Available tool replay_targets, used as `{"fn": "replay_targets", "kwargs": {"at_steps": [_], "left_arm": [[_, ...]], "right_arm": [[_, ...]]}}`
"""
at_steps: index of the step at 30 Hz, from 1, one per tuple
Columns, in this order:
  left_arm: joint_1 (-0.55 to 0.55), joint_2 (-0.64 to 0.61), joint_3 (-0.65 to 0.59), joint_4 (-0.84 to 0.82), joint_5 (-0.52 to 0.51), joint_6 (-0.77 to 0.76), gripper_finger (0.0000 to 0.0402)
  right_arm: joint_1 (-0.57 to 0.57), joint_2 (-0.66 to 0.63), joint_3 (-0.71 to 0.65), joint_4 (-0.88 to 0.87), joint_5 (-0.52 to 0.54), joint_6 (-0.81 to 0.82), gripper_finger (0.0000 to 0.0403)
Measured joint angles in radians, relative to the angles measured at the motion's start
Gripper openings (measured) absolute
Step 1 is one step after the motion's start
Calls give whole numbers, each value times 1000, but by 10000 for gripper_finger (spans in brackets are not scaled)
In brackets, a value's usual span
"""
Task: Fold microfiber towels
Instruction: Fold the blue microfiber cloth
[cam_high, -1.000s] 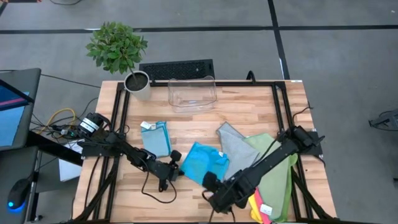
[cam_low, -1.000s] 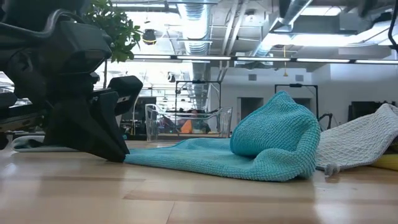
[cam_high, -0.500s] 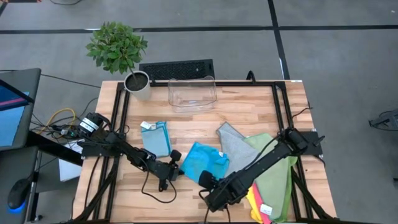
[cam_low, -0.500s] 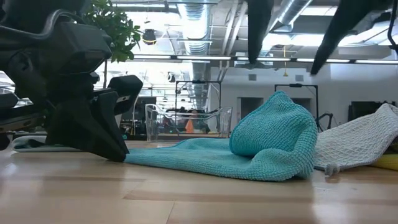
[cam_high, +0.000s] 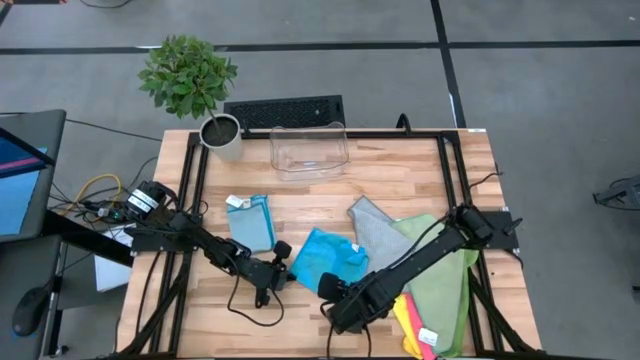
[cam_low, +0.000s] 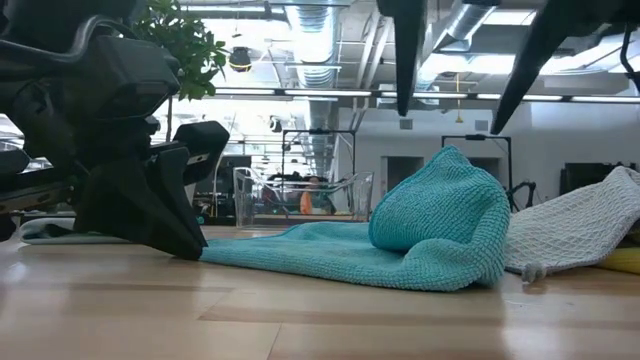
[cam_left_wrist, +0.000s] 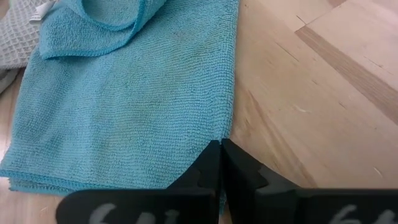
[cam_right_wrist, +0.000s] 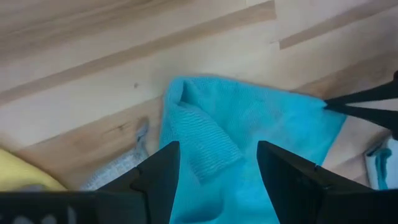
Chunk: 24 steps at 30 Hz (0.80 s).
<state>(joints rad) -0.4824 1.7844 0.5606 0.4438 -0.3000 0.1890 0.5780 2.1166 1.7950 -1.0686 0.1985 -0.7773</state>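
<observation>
A teal microfiber towel (cam_high: 332, 258) lies on the wooden table (cam_high: 400, 180), mostly flat, with its right part bunched into a hump (cam_low: 440, 225). My left gripper (cam_high: 287, 272) is shut on the towel's left corner. My right gripper (cam_low: 465, 60) hangs open above the hump without touching it, and its fingers straddle the hump (cam_right_wrist: 205, 149) in the right wrist view. A folded light blue towel (cam_high: 250, 222) lies to the left. Grey (cam_high: 375, 235), pale green (cam_high: 445, 275), yellow (cam_high: 408, 318) and pink (cam_high: 420, 338) towels lie piled on the right. My left gripper pinches the teal towel's left corner (cam_left_wrist: 222, 138) between its two shut fingers (cam_left_wrist: 208, 168). They come slanting down from the table's left. The towel stays on the table and lies slack; one layer or several, I cannot tell.
A clear plastic bin (cam_high: 310, 150) stands at the table's far edge, with a potted plant (cam_high: 190, 80) to its left and a keyboard (cam_high: 283, 112) behind it. Black frame rails (cam_high: 195, 170) run along both sides of the table. Bare wood lies between the bin and the towels.
My right gripper has come down and a little toward the table's left, over the teal towel's hump, rolling as it went. Its fingers have entered the low view from above. The towel has not moved.
</observation>
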Motion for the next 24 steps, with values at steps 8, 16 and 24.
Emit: {"fn": "replay_targets", "kwargs": {"at_steps": [8,16,24], "left_arm": [[0,0,-1,4,0,-8,0],[0,1,-1,6,-1,-10,0],[0,1,-1,6,-1,-17,0]], "right_arm": [[2,66,-1,-16,10,-44,240],[1,57,-2,-27,100,-19,211],[-7,66,-2,-14,78,-15,158]]}}
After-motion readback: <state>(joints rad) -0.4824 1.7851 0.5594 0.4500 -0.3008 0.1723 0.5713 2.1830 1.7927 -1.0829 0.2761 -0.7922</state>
